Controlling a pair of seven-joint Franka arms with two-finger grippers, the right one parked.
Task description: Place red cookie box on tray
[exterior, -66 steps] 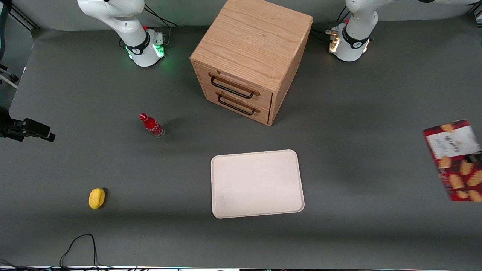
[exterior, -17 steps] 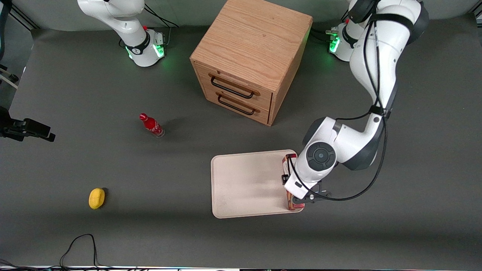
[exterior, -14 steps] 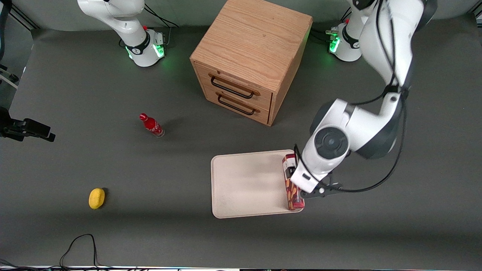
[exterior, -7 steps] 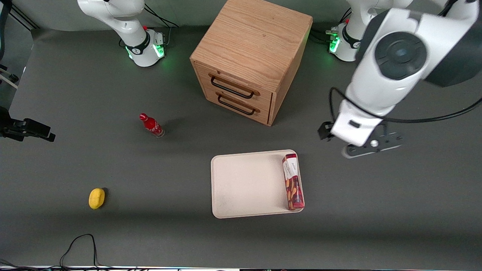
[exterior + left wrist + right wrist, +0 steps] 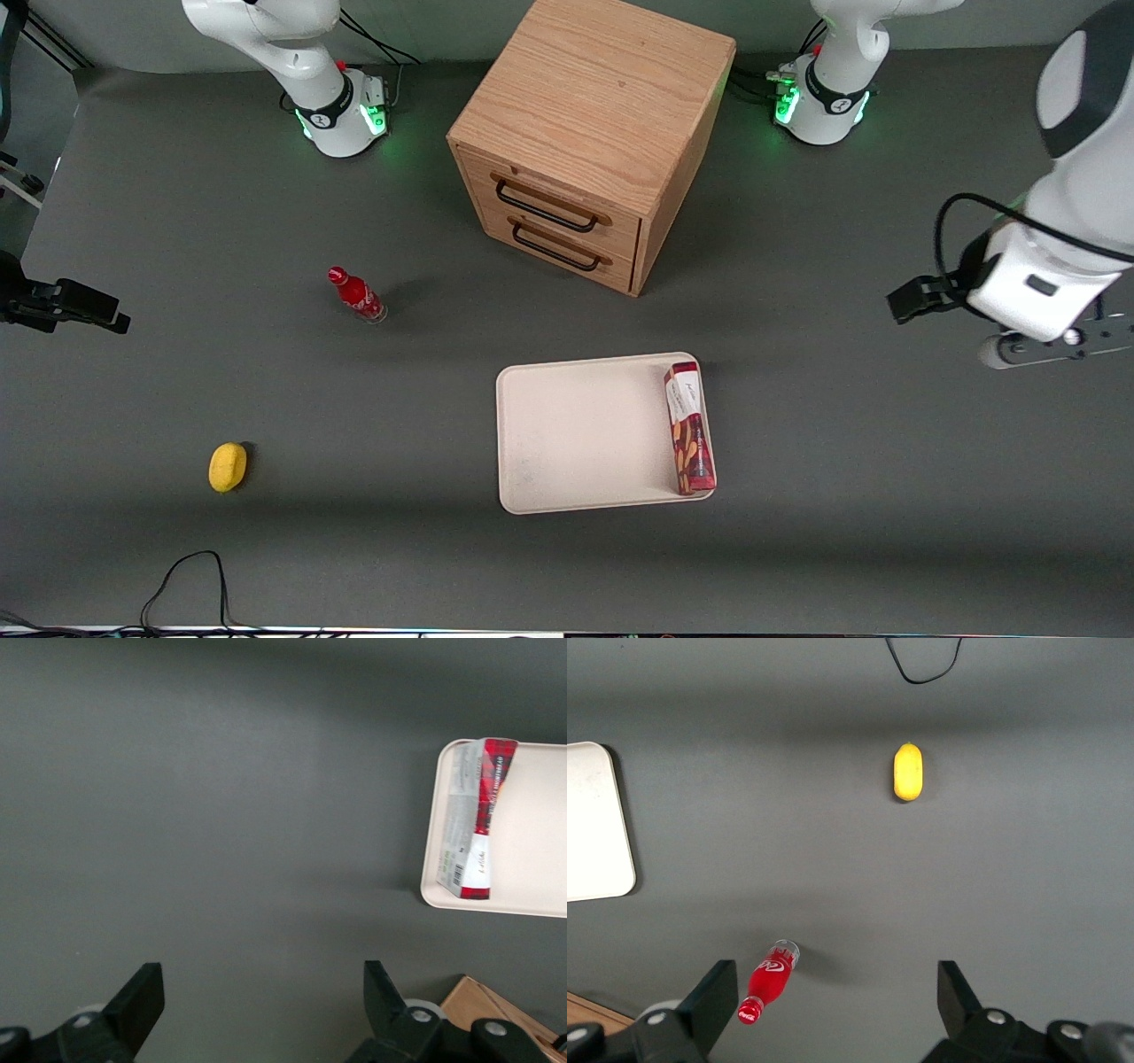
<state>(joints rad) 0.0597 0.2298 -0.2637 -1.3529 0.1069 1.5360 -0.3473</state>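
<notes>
The box (image 5: 690, 429) rests on the tray (image 5: 585, 434), standing on a narrow long side. It lies along the tray's short edge toward the working arm's end of the surface (image 5: 266, 549), touching or just inside the rim there. Its long axis runs from the tray's corner farther from the front camera to the corner nearer it, nearly parallel to that edge, with a slight skew. The white label end points away from the front camera, toward the cabinet (image 5: 589, 142); the cookie-picture end points toward the camera and sits at the tray's near corner. The box spans almost the full short side.

Judgement: the edge placement suits an approach from the working arm's end, since that rim is the nearest one to reach. The on-edge pose is narrow and could tip if the tray is nudged. The task appears complete.

The end effector (image 5: 257, 1010) hangs above bare surface, well apart from the tray, toward the working arm's end. Its fingers (image 5: 137, 1001) are spread wide with nothing between them.

The bottle (image 5: 356, 294) and the yellow object (image 5: 228, 466) lie toward the parked arm's end, well apart from the tray. The cabinet's two drawers are closed.
</notes>
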